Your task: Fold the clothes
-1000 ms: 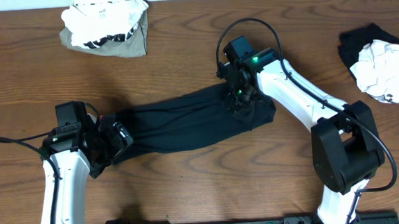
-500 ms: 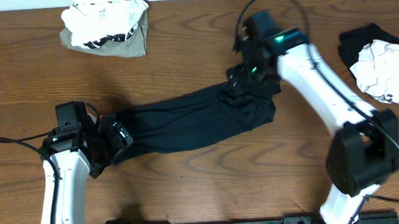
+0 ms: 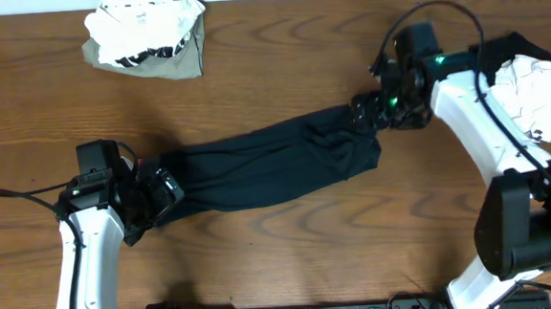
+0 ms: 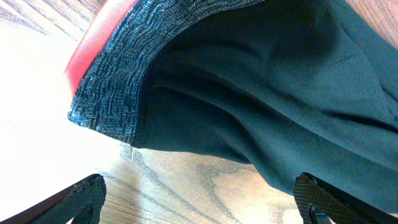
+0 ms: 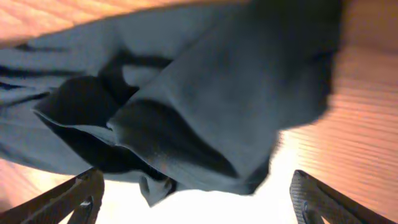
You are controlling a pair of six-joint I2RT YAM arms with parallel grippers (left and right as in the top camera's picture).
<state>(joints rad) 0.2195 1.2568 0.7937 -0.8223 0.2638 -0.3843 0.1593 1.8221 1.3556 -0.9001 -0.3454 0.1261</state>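
Observation:
A long black garment (image 3: 267, 165) of the clothes lies stretched across the table's middle. My left gripper (image 3: 161, 196) stands open at its left end. In the left wrist view the heathered grey band (image 4: 115, 81) and coral-red edge (image 4: 93, 37) lie just ahead of that gripper (image 4: 199, 196), with black cloth and bare wood between the fingers. My right gripper (image 3: 371, 110) is open just above and right of the garment's bunched right end. In the right wrist view the black folds (image 5: 249, 74) lie ahead of the open gripper (image 5: 199, 186), and nothing is held.
A white and olive-grey heap (image 3: 146, 36) of clothes sits at the back left. A white garment (image 3: 541, 100) on a black one (image 3: 500, 59) lies at the right edge, close behind my right arm. Bare wooden table (image 3: 291, 259) surrounds the long garment.
My right gripper has opened, let go of the garment's right end and swung rightwards away from it. The right end now lies bunched. The left arm has stayed still.

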